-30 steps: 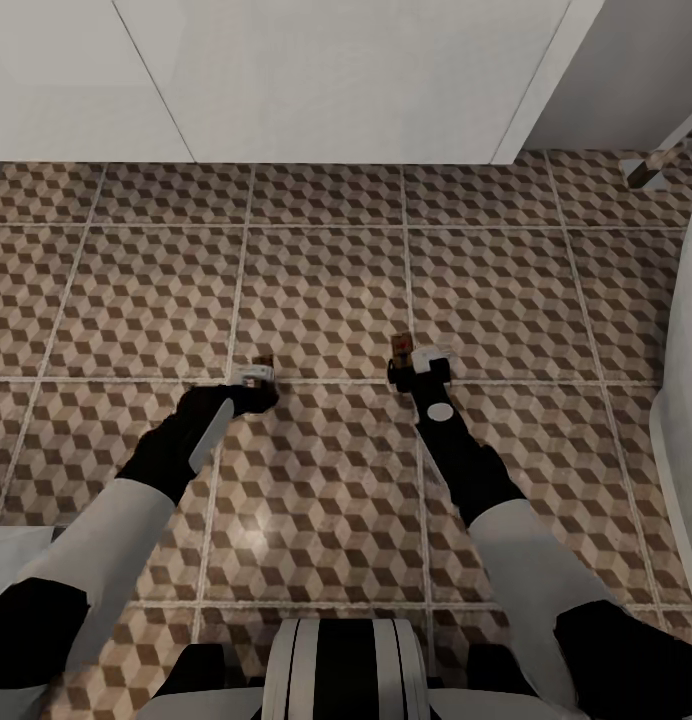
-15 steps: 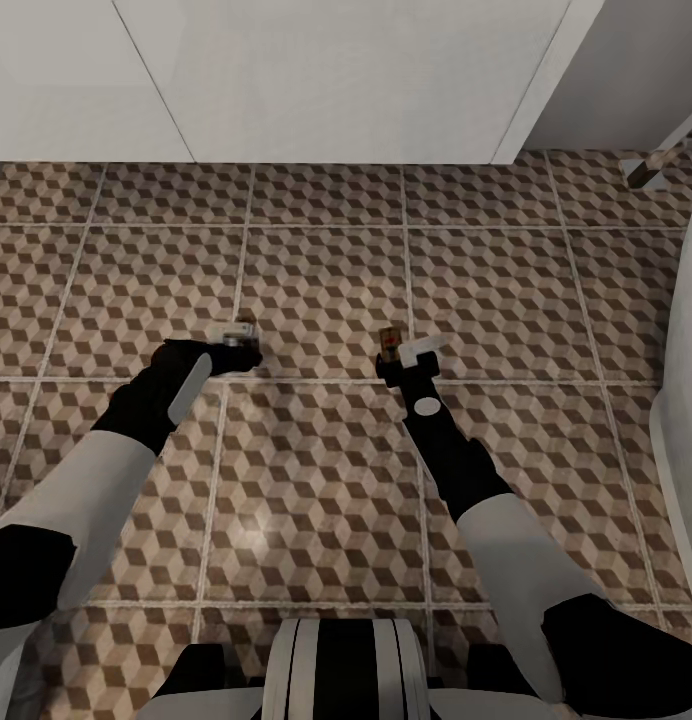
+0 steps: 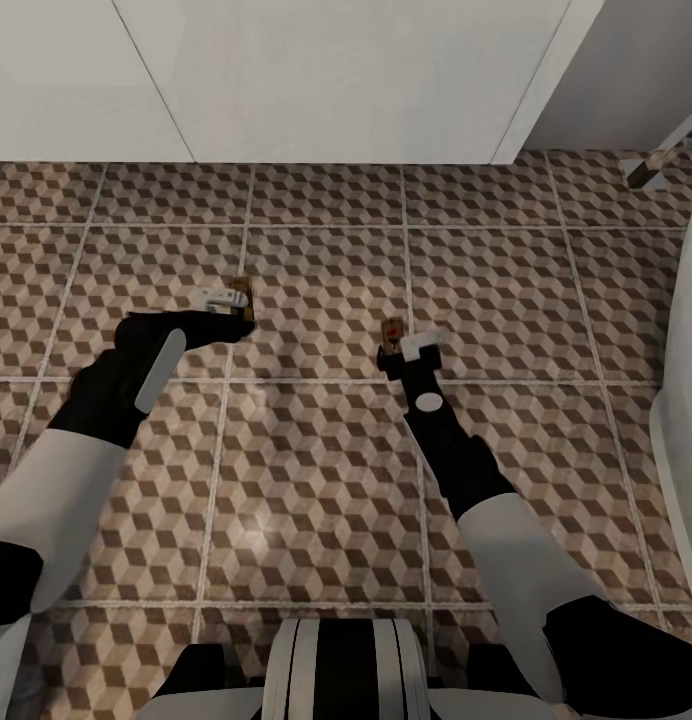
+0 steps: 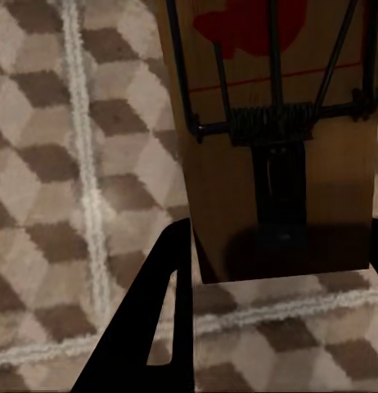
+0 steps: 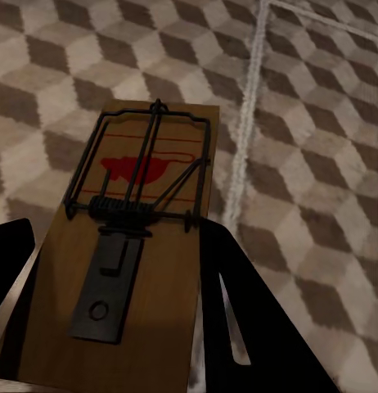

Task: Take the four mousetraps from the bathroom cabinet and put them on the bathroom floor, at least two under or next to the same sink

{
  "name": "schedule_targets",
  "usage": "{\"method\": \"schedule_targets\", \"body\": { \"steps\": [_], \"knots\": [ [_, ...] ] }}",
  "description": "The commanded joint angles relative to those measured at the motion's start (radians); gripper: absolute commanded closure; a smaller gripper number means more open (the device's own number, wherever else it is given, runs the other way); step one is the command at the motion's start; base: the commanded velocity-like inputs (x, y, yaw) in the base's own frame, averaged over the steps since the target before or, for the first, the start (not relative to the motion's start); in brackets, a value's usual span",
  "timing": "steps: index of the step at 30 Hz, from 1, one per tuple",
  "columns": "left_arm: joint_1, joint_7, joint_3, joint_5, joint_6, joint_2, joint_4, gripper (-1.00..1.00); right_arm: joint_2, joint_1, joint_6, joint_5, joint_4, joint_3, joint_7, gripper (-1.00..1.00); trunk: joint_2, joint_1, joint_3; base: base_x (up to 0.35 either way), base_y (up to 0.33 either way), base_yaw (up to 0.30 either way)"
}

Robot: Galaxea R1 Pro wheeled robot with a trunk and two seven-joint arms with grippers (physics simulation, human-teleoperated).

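The floor point(image 3: 326, 470), tiled in a brown, beige and white cube pattern with pale grout, took up most of the head view. A white vanity point(image 3: 336, 80) ran along the 12 o'clock edge, and a curved white fixture point(image 3: 686, 400) stood at 3 o'clock; which fixture it was could not be told.

The left arm point(image 3: 96, 430) reached in from 8 o'clock and the right arm point(image 3: 486, 500) from 5 o'clock, both stretched low over the tiles.

The left hand point(image 3: 229, 300) lay near 10 o'clock of the view's centre, clenched on a mousetrap point(image 3: 242, 291) whose tan edge showed just past the fingers. In the left wrist view that left trap point(image 4: 279, 139) sat between the dark fingers point(image 4: 156, 327), its wire frame and red spot facing the camera, with the tiles behind it; whether it touched the floor could not be told.

The right hand point(image 3: 406, 345) sat close to centre, grasping the right trap point(image 3: 393, 332). In the right wrist view this trap point(image 5: 128, 270) lay flat between the fingers point(image 5: 246, 327), board up, its spring and red spot plain.

The two traps were well apart.
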Motion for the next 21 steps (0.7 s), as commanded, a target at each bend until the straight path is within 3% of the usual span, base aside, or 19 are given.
{"method": "schedule_targets", "body": {
  "steps": [1, 12, 21],
  "knots": [
    [0.0, 0.0, -0.002, -0.002, 0.005, 0.007, -0.002, 1.0, 0.0, -0.001, 0.009, 0.008, -0.005, 0.002, -0.001, 1.0, 0.0, 0.0, -0.001, 0.0, 0.0, 0.0],
    [0.001, -0.001, -0.002, -0.002, 0.007, 0.025, -0.003, 1.0, 0.001, 0.0, 0.011, 0.008, -0.012, 0.003, -0.001, 1.0, 0.0, 0.0, -0.001, 0.0, 0.0, 0.0],
    [0.005, -0.001, -0.002, -0.002, 0.006, 0.031, -0.001, 1.0, 0.001, 0.001, 0.012, 0.008, -0.013, 0.003, -0.001, 1.0, -0.002, 0.004, -0.038, 0.0, 0.0, 0.0]
  ]
}}
